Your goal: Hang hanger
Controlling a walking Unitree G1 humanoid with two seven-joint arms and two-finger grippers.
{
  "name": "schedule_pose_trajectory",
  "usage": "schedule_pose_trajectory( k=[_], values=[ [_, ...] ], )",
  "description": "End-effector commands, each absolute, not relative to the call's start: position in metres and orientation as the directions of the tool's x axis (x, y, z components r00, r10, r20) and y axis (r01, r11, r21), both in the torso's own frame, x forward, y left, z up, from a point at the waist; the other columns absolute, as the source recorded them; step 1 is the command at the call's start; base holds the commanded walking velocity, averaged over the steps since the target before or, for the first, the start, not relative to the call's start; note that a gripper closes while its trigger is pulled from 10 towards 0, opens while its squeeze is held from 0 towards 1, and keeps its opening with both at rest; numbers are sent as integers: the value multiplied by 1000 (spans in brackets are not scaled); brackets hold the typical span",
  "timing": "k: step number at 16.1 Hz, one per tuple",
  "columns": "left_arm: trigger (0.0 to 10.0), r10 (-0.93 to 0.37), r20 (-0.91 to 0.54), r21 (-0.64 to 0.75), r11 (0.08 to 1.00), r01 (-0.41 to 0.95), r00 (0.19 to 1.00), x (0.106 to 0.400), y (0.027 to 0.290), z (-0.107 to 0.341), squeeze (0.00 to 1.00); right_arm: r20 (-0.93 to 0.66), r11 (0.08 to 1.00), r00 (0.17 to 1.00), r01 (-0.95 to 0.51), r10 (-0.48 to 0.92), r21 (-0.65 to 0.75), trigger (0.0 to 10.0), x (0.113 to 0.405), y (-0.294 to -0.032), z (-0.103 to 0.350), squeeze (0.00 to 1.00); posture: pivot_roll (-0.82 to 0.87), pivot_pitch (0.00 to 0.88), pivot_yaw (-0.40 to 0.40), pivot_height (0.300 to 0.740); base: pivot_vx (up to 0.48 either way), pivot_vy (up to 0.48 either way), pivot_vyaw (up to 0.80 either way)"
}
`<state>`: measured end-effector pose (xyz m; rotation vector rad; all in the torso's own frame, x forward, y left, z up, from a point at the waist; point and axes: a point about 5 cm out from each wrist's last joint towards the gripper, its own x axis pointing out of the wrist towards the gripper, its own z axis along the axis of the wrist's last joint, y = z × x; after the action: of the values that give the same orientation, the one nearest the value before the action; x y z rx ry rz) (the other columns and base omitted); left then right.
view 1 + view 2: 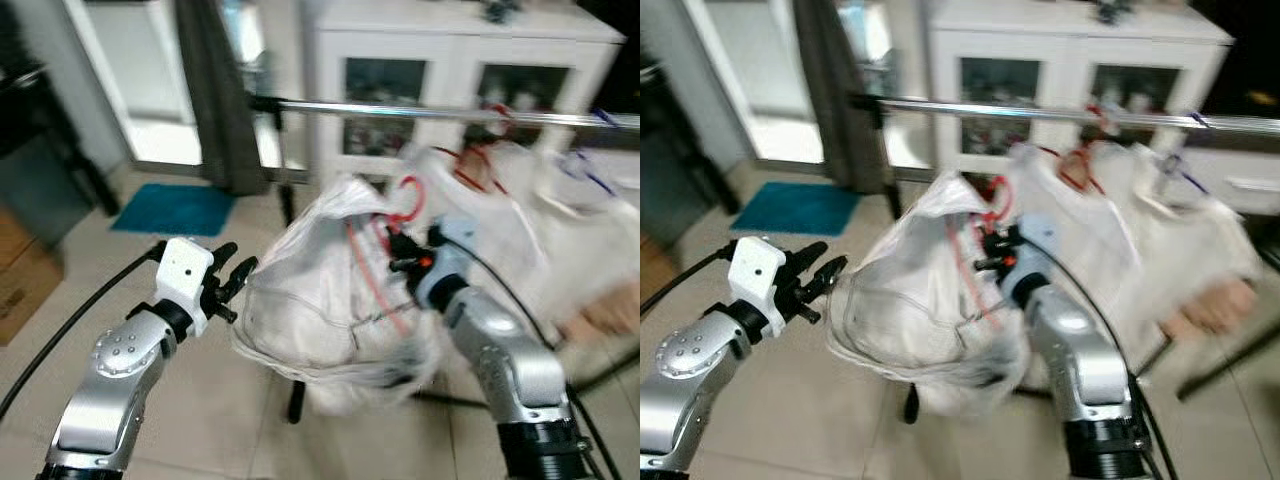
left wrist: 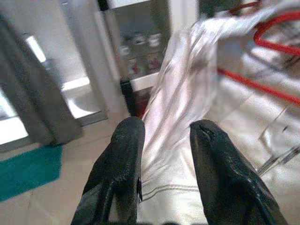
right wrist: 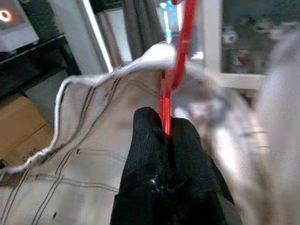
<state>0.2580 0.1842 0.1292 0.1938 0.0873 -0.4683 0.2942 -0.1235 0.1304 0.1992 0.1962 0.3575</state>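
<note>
Your right pincer (image 3: 168,136) is clamped on the red hanger (image 3: 180,51) with the white garment (image 1: 330,300) draped on it, held below the rail (image 1: 420,110). Left pincer (image 2: 166,150) sits open beside the fabric. So you're roughly halfway: hook isn't over the rail yet.

I'm in a home: tiled floor (image 1: 200,400), white glass-fronted cabinet (image 1: 450,80), clothes rail (image 1: 400,109) hung with garments, teal mat (image 1: 175,208).
</note>
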Motion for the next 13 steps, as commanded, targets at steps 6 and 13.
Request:
schedule_pose_trajectory(
  k=[6,13],
  values=[
    [10000,-442,-140,199,864,462,886,257,187,130,0,-47,919,929,-355,367,170,10000,304,-119,159,0,-32,0,10,740,380,0,0],
    [10000,-498,-136,180,838,515,857,254,182,131,0,28,954,963,-269,267,131,10000,313,-133,176,0,-37,0,12,740,162,0,0]
  ],
)
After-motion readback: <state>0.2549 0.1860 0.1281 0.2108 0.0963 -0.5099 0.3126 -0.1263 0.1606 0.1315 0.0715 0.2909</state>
